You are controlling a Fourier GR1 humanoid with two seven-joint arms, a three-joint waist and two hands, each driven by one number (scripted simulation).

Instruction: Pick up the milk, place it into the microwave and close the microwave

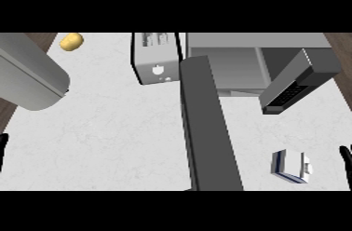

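The milk, a small white carton with blue edges, stands on the white counter at the lower right. The microwave sits at the back right with its cavity exposed. Its long grey door is swung open and reaches toward the front edge, to the left of the milk. A dark control panel shows on the microwave's right side. My right hand rests at the right edge, fingers up, just right of the milk and apart from it. My left hand rests at the left edge, holding nothing.
A silver toaster stands at the back, just left of the microwave. A yellow rounded item lies at the back left. A large grey cylinder juts over the counter's left side.
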